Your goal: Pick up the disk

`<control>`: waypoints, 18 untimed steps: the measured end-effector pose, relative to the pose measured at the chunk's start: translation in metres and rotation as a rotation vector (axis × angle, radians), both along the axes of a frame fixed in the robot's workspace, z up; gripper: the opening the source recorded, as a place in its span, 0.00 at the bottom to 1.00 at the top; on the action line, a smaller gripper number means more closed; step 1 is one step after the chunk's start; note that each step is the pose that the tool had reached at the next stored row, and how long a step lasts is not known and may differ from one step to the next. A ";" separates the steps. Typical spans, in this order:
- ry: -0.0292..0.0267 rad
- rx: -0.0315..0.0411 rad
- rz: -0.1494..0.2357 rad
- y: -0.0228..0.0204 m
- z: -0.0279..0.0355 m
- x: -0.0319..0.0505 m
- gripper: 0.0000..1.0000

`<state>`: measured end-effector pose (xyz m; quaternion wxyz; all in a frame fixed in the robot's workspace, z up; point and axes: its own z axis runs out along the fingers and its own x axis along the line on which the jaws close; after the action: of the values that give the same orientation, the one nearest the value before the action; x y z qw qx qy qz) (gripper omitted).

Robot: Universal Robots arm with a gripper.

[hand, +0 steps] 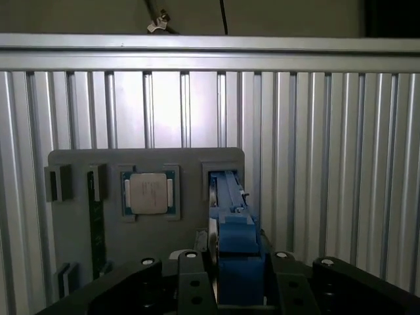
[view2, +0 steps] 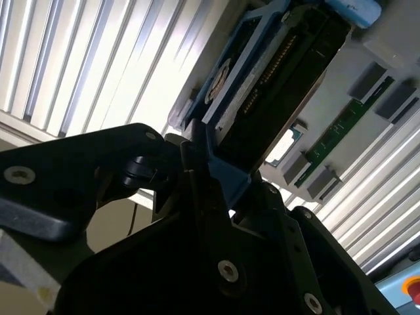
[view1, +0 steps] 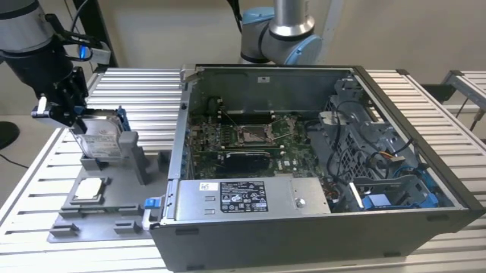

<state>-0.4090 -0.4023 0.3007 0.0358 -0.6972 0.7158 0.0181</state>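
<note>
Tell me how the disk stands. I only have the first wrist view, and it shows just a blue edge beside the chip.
Observer: In the exterior view the disk stands upright on its edge in the gray fixture. Its label face is showing, and the gripper is at its upper corner.
Operator: What else is near it?
Observer: The open computer case sits to the exterior view's right of the gray fixture, and its side wall is apart from the disk.
Operator: And the disk's other face?
Observer: In the second wrist view that face is dark, with a row of small contacts, and the blue frame runs along its edge.
</note>
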 end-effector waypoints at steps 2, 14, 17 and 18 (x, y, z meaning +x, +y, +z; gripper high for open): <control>0.0002 -0.0009 0.000 0.0000 -0.0036 0.0000 0.00; 0.0165 -0.0078 0.000 0.0001 -0.0135 -0.0001 0.00; 0.0211 -0.0088 0.000 0.0001 -0.0178 -0.0001 0.00; 0.0214 -0.0089 0.000 0.0000 -0.0195 0.0000 0.00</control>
<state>-0.4090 -0.4022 0.2812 0.0250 -0.6971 0.7162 0.0224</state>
